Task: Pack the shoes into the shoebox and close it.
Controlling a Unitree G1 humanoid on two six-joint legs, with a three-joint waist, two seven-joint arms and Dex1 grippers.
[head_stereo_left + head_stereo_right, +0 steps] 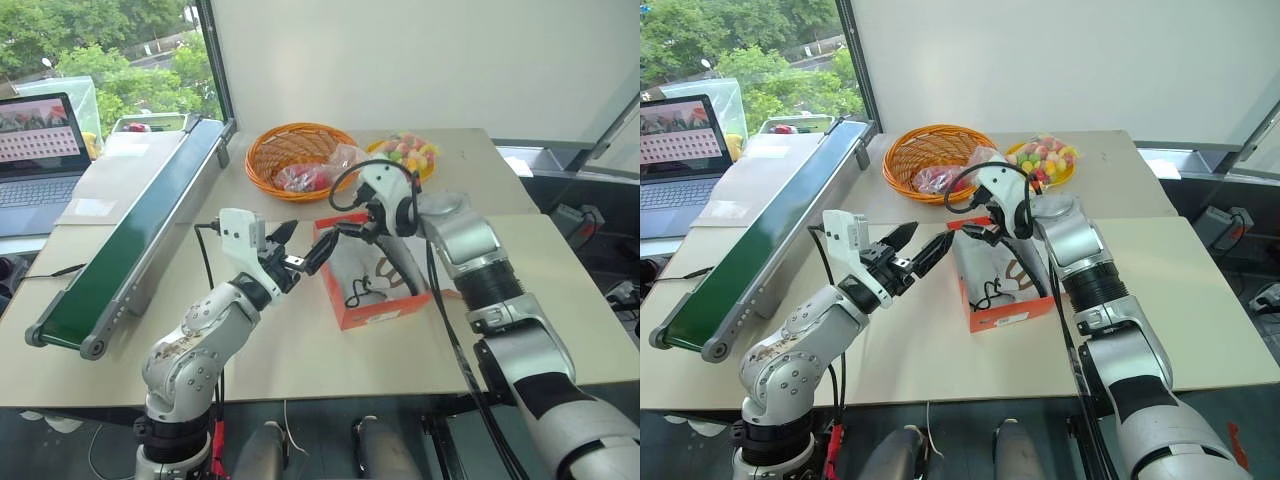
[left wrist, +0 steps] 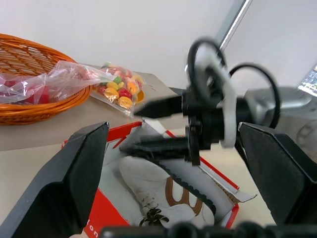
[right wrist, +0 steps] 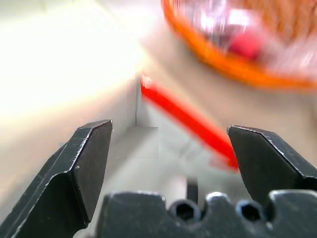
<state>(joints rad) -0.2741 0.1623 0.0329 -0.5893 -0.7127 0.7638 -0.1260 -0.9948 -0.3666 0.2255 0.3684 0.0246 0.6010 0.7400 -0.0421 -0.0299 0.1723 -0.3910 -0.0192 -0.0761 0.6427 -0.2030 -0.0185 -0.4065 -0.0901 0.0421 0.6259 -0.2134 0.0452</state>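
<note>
The red-orange shoebox (image 1: 345,312) lies open in the middle of the table, white inside. A white shoe (image 2: 158,186) with brown trim and dark laces lies in it, also seen from above as a shoe (image 1: 1005,272). How many shoes lie there I cannot tell. My right gripper (image 2: 130,127) hangs open over the box's far left corner, nothing between its fingers; the box's red edge (image 3: 188,121) shows between them. My left gripper (image 1: 305,243) stands open just left of the box, pointing at it, holding nothing. My right arm hides the box's right side and the lid.
A round orange wicker basket (image 1: 290,150) with a plastic bag of red items stands behind the box. Beside it sits a bag of colourful sweets (image 1: 405,152). A green conveyor belt (image 1: 130,240) runs along the left, with a laptop (image 1: 35,150) beyond it.
</note>
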